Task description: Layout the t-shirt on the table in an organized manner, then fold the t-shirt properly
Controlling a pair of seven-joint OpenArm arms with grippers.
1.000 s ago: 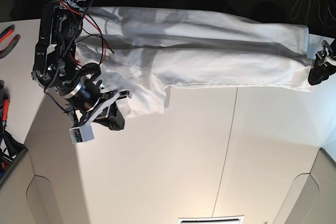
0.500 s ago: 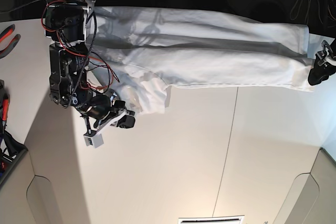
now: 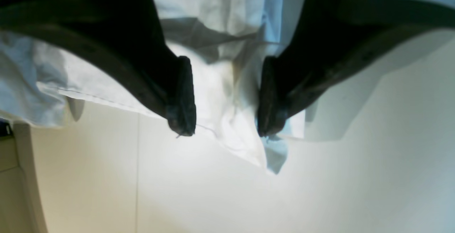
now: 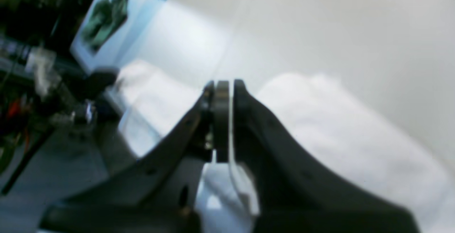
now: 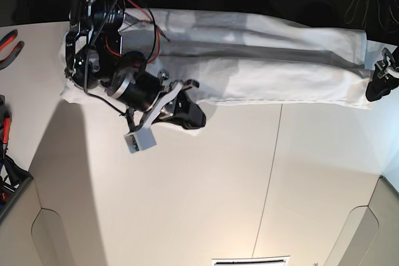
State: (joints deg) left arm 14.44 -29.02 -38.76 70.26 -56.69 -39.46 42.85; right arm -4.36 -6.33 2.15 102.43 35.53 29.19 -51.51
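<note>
The white t-shirt (image 5: 280, 66) lies as a long band along the table's (image 5: 218, 185) far edge. My right gripper (image 5: 194, 116) is at the shirt's near hem, left of centre. In the right wrist view the right gripper (image 4: 229, 83) is shut, with a thin fold of the t-shirt (image 4: 337, 126) pinched between its jaws. My left gripper (image 5: 379, 82) sits at the shirt's right end. There the left gripper (image 3: 224, 130) stands open, its dark fingers (image 3: 181, 98) wide apart over a corner of the t-shirt (image 3: 213, 84) on the table (image 3: 320, 190).
Red-handled pliers (image 5: 9, 45) lie at the left edge, with more dark tools (image 5: 5, 166) below them. A thin dark seam (image 5: 271, 172) runs down the tabletop. Beige cut-out corners (image 5: 56, 241) (image 5: 374, 228) flank the near side.
My right arm has swung up and to the right, carrying the pinched sleeve over the shirt's body; the flap that hung below the hem is partly gone. The left gripper has not moved.
</note>
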